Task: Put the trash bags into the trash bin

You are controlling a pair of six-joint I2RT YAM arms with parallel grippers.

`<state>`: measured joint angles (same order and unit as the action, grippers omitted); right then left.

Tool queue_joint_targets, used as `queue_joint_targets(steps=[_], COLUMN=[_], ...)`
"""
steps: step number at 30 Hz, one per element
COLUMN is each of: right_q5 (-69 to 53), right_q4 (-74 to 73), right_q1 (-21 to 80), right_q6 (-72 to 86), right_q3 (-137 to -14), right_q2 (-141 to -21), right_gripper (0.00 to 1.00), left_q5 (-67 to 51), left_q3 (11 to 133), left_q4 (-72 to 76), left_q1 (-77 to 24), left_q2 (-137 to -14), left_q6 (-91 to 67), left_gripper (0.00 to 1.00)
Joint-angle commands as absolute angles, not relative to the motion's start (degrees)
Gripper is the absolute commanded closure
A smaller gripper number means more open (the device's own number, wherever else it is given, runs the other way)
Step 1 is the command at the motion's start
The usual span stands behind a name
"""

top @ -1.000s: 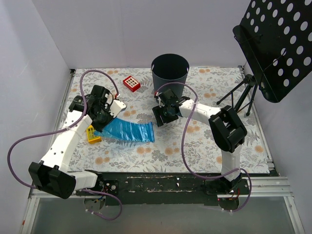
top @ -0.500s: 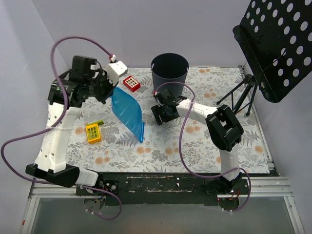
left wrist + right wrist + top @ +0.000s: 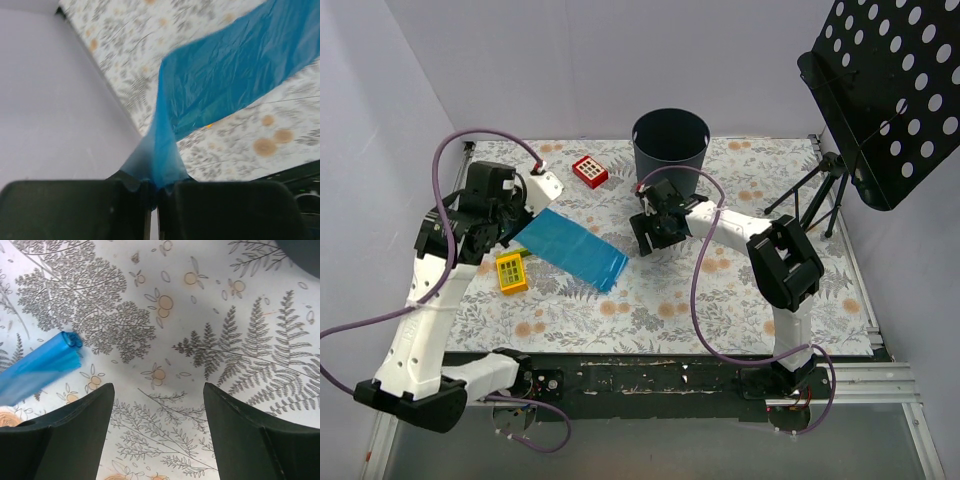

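Note:
A bright-blue trash bag [image 3: 575, 250] stretches as a crinkly sheet from my left gripper [image 3: 527, 222] down and right toward the table's middle. In the left wrist view the jaws of the left gripper [image 3: 155, 192] are shut on a bunched corner of the trash bag [image 3: 230, 75]. The dark round trash bin [image 3: 670, 145] stands upright at the back centre. My right gripper [image 3: 650, 236] hovers low in front of the bin, open and empty. In the right wrist view the bag's folded end [image 3: 37, 367] lies left of the right gripper [image 3: 159, 405].
A yellow block [image 3: 511, 271] lies under the left arm. A red-and-white tile [image 3: 589, 171] sits left of the bin. A black perforated music stand [image 3: 890, 90] on a tripod [image 3: 815, 190] overhangs the back right. A wall closes the left side.
My left arm lifted the bag off the table, swung it up toward the back, then came lower again; the bag now hangs slanted. The right gripper opened wider, staying in place.

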<state>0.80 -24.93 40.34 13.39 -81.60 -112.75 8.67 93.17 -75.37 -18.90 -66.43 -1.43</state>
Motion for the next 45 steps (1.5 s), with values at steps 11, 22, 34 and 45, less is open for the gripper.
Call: queue_joint_targets(steps=[11,22,34,45], right_q5=[-8.08,-10.02,5.52,10.19], right_q4=[-23.29,-22.32,-28.12,-24.70], right_q1=[44.20,51.15,54.32,50.37], right_q6=[15.11,18.98,19.96,10.03], right_q3=[-87.27,-98.25,-100.82,-87.64], right_q2=[-115.13,-124.71,-131.75,-120.96], right_gripper=[0.22,0.22,0.48,0.99], left_q5=[46.05,43.07,41.05,1.89], left_q3=[73.30,70.84,68.56,61.35], left_q4=[-52.02,-62.31,-68.73,-69.18], left_q1=[-18.90,-18.90,-18.90,-18.90], left_q2=[-53.79,-51.86,-48.52,-45.44], left_q6=[15.39,9.32,5.28,-7.46], left_gripper=[1.00,1.00,1.00,1.00])
